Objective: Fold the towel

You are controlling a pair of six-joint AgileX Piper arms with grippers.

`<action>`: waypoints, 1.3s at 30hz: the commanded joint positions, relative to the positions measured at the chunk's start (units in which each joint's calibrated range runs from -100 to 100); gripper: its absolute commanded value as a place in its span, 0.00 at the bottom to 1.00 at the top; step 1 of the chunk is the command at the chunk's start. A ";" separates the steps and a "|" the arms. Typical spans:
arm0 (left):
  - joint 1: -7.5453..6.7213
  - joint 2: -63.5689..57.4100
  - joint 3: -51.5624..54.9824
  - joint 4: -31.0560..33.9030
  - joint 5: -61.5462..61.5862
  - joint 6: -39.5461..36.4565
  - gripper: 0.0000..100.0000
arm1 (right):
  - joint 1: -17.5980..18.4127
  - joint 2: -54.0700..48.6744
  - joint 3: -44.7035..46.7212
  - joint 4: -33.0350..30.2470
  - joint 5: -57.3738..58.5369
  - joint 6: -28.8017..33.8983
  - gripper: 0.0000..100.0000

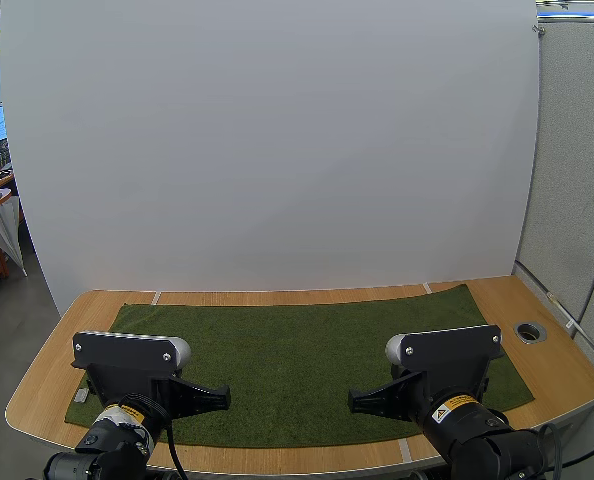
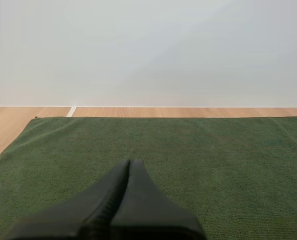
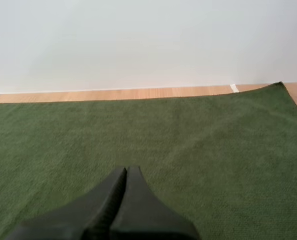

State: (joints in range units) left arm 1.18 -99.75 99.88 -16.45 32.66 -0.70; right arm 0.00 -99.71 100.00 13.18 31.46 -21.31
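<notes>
Watching a green towel [image 1: 297, 355] flat on the table [image 1: 562, 365], with left gripper [image 1: 226, 398] pressed together at seven o'clock, right gripper [image 1: 352, 402] likewise at five.

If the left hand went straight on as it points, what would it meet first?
Likely the towel: the left hand aims forward, low over it. If it clears that, the white backdrop; depth is unclear.

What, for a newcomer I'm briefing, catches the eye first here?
A dark green towel lies spread flat over most of the wooden table. Over its near edge, the left hand and right hand point forward, both shut on nothing.
</notes>
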 commanded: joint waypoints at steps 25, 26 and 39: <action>0.13 -0.25 0.12 0.45 -0.87 -0.27 0.00 | -0.18 -0.29 -24.35 -10.13 14.22 2.00 0.00; 0.13 -0.25 0.12 0.45 -0.87 -0.27 0.00 | -0.18 -0.29 -25.35 -10.59 16.94 3.34 0.00; 0.13 -0.25 0.12 0.45 -0.87 -0.27 0.00 | -3.26 -0.29 -31.99 -15.00 28.99 8.27 0.93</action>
State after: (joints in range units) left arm 1.18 -99.75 99.88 -16.45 32.66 -0.70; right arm -2.78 -100.00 69.07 -1.28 59.49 -13.35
